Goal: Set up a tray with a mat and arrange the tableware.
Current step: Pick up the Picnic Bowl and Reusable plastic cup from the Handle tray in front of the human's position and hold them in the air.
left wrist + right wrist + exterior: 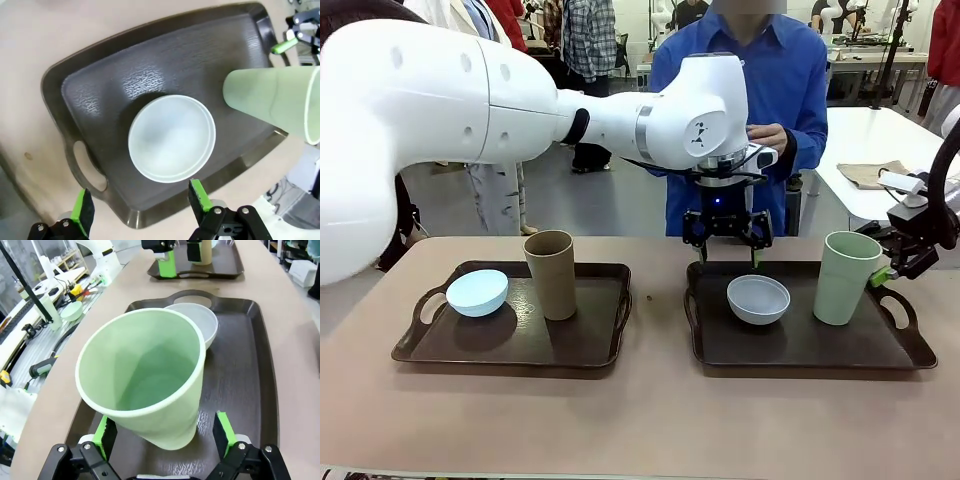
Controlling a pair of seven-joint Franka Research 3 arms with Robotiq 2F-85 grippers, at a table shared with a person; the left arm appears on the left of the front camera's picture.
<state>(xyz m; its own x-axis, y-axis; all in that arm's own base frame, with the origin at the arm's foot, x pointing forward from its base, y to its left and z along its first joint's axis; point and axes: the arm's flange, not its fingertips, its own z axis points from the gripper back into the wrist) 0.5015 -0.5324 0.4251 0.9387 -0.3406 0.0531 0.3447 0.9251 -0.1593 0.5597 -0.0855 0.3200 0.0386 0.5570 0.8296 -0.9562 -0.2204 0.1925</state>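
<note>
The front view shows the table [650,420] with two dark trays. The right tray [800,345] carries the whitish-grey bowl [758,298] near its middle and the pale green cup [847,277] at its right end. Well to the left of the right tray, the left tray [600,345] holds the light blue bowl [477,292] and the brown cup [551,273].

The left wrist view looks straight down on the right tray, showing its grained floor, its cut-out handle and the bowl's shallow, bare inside. The right wrist view looks into the cup, which is upright, tapering and empty.

The left gripper [730,258] hangs over the right tray's far edge, jaws spread wide, holding nothing. The right gripper [164,430] sits at the right tray's right end, also wide, its green pads [222,427] flanking the cup's upper part. A gap shows at one pad, and contact at the other cannot be told.
</note>
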